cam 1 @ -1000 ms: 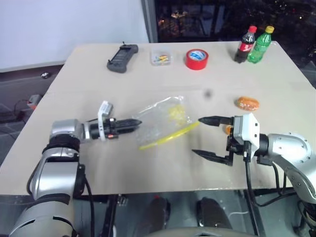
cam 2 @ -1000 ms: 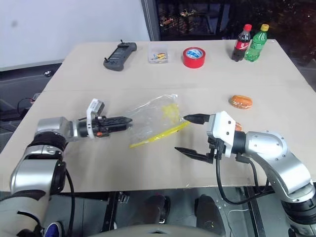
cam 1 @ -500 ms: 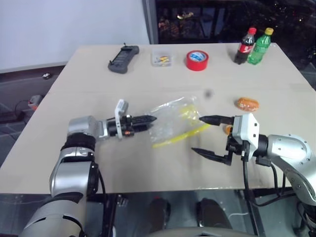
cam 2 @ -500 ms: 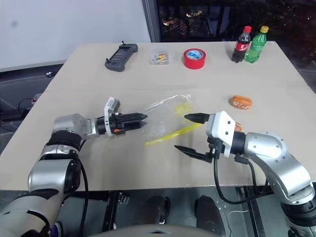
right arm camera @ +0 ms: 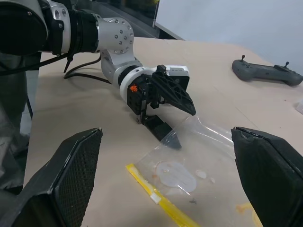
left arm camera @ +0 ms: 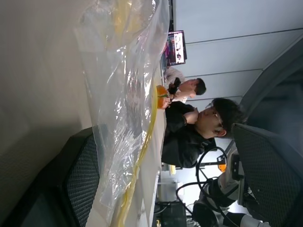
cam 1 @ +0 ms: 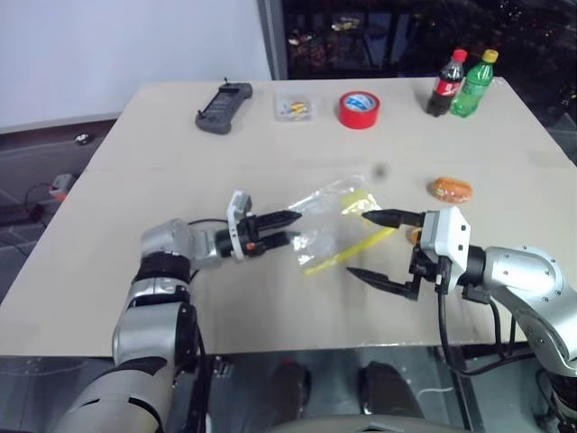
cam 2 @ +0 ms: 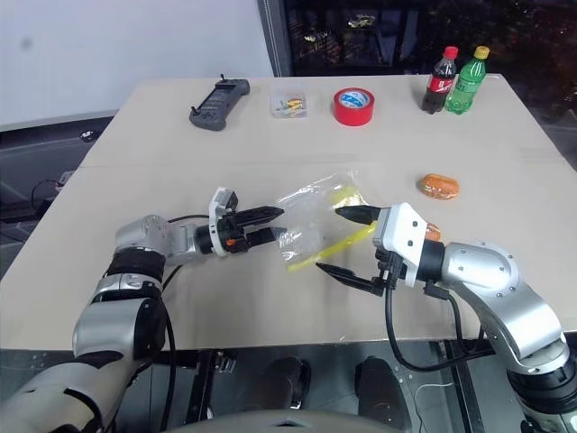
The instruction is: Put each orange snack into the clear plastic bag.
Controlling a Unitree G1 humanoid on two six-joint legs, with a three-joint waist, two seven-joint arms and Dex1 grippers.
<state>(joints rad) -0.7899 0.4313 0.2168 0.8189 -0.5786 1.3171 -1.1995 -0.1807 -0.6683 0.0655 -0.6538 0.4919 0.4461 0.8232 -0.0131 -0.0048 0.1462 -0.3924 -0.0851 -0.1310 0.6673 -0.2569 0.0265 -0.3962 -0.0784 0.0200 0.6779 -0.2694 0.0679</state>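
The clear plastic bag [cam 1: 335, 223] lies crumpled mid-table, its yellow seal strip [cam 1: 350, 252] along the near edge. My left gripper [cam 1: 297, 226] points right and is open, its black fingers [left arm camera: 79, 182] on either side of the bag's left edge [right arm camera: 199, 137]. My right gripper [cam 1: 358, 244] faces it from the right and is open, one finger over the bag's right corner and nothing between them. One orange snack [cam 1: 451, 189] lies on the table to the right. A second orange snack [cam 2: 433, 232] peeks out behind my right gripper's white housing.
At the table's far side stand a red tape roll [cam 1: 359, 108], a cola bottle [cam 1: 448, 83], a green bottle [cam 1: 475, 81], a small clear box [cam 1: 294, 108] and a dark handheld controller [cam 1: 223, 106]. People [left arm camera: 203, 127] sit beyond the table in the left wrist view.
My left gripper has moved right and rolled. The bag has shifted right with it, up to the right gripper. The right arm has stayed still.
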